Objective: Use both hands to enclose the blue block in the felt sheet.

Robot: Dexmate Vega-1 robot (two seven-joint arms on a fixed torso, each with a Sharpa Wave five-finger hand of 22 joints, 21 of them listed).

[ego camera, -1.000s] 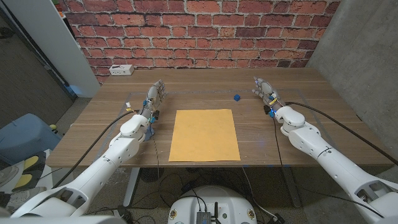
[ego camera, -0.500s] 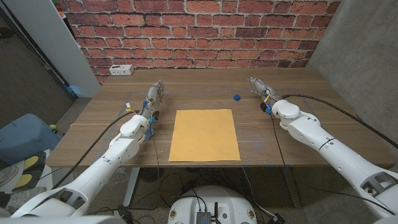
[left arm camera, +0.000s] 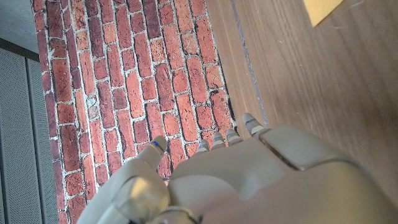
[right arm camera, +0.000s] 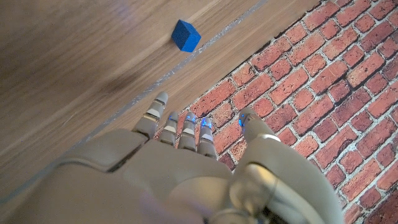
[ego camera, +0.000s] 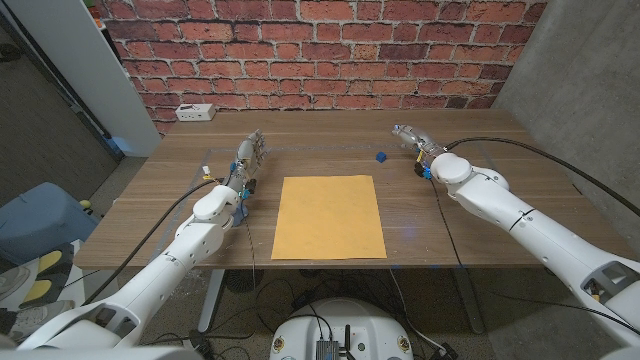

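Moved: our right hand [ego camera: 410,139] has swung inward toward the blue block [ego camera: 381,156]; the left hand [ego camera: 249,157] has stayed put.
Block from hand: just beside the right hand's fingers, toward our middle; well apart from the left.
Sheet: the felt sheet [ego camera: 329,216] lies between our arms, block off it.
Hands: both released, fingers apart, empty.
Count: one block, one sheet.

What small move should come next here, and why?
Probably bring the right hand the rest of the way to the blue block and pinch it. The block sits on bare wood beyond the felt sheet, and both hands are empty, the left hand waiting beside the sheet.
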